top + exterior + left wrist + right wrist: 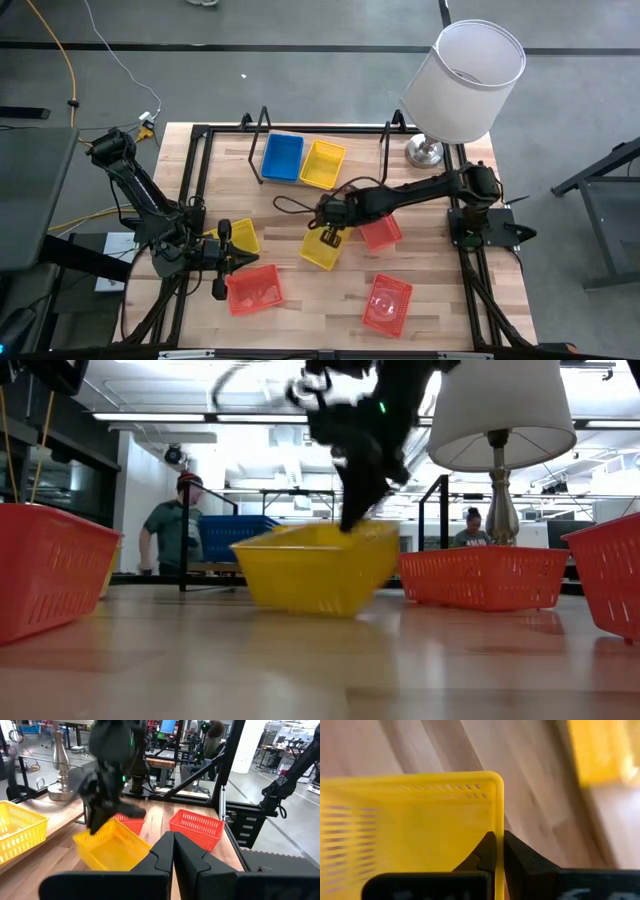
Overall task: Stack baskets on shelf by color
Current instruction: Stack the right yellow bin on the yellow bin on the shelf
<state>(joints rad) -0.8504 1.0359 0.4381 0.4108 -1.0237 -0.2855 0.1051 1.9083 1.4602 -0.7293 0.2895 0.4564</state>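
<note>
Table: wood top in a black frame, lamp at the far right corner. Shelf sits along the far edge, between its black wire end loops; a blue basket and a yellow basket are on it side by side, touching, at the shelf's left part. The right part of the shelf looks free.

Loose on the table: orange-red baskets at near left, near right and mid right, plus a small yellow one by the left arm.

Right arm reaches across from the right side to table centre. Right claw is closed on the rim of the centre yellow basket; the right wrist view shows the two fingers pinched over one thin wall near a corner. In the low view this basket looks tipped, one side up off the wood, so probably mid-lift.

Key relation: the yellow basket on the shelf lies straight beyond the held one, away from the near edge, with a short clear run between. Right arm is the nearer one. The held basket's long axis runs roughly front to back, about matching the shelf one's.

Held basket: bright yellow, shallow, slotted mesh walls, empty.

Left claw is shut, holding nothing, waiting at near left just beside the orange-red basket.
</note>
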